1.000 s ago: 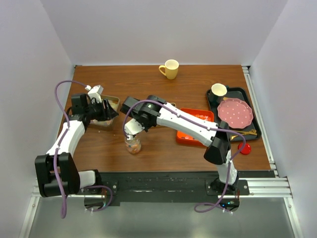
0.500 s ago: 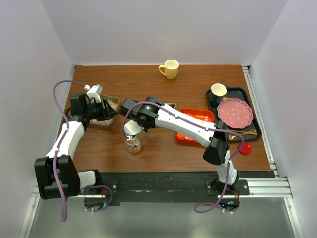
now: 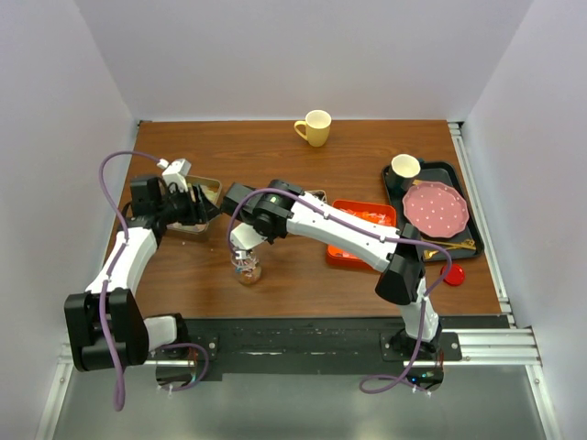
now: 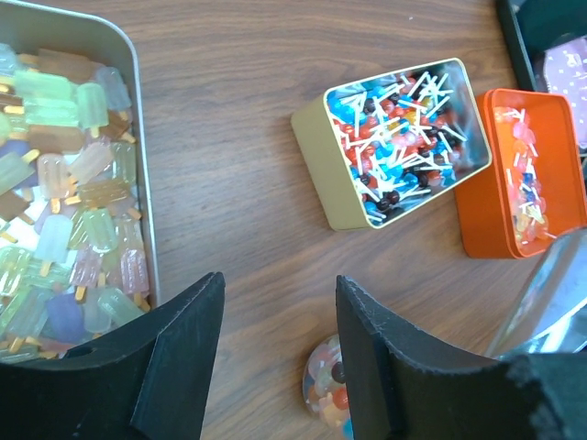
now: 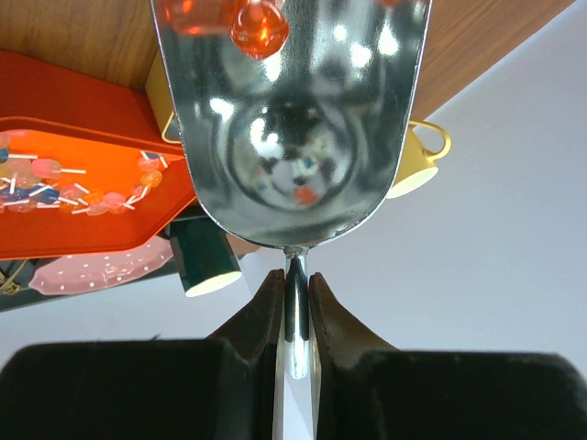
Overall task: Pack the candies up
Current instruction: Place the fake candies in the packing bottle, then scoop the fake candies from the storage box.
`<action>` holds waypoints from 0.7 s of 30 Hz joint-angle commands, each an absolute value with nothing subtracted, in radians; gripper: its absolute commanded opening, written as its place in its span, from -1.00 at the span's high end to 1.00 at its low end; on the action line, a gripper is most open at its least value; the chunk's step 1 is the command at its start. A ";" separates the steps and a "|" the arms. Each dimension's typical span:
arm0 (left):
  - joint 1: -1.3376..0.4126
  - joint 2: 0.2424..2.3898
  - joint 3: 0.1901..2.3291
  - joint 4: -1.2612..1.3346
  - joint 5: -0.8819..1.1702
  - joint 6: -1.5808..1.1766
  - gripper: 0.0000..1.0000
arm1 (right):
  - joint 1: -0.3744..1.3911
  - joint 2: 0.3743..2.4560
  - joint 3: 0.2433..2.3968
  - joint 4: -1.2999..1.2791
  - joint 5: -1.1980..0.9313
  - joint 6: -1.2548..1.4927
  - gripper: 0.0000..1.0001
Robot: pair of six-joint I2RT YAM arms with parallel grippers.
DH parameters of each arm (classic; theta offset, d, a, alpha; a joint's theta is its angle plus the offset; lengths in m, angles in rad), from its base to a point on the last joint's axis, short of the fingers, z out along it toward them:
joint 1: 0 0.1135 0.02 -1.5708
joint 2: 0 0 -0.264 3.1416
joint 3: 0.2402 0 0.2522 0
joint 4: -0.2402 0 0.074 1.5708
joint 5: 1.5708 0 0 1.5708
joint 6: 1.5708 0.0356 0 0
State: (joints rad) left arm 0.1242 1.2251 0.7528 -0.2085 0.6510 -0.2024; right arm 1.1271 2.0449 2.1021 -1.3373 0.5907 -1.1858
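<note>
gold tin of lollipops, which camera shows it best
The left wrist view: the gold tin lies whole and open, its red, blue and white lollipops clear. The top external view shows only a sliver of it behind the right arm. The right wrist view gives at most a yellow edge beside the metal scoop.

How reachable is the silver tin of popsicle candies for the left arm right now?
Probably yes. The left tool is open and hangs at the edge of the silver tin, whose popsicle candies lie uncovered; nothing appears to sit between them.

Wood table (image 3: pixel 303 156) w/ white walls (image 3: pixel 284 55)
</note>
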 commanded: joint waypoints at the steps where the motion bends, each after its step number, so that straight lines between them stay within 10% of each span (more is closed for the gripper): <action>1: 0.130 1.216 0.749 -0.130 0.706 -0.232 -0.14 | 1.132 2.013 2.097 -1.513 0.647 -1.192 1.00; 17: 0.130 1.217 0.759 -0.084 0.787 -0.268 -0.15 | 1.129 2.011 2.143 -1.552 0.611 -1.160 1.00; 21: 0.130 1.172 0.756 -0.063 0.866 -0.293 0.20 | 1.040 2.066 2.235 -1.585 0.499 -1.056 1.00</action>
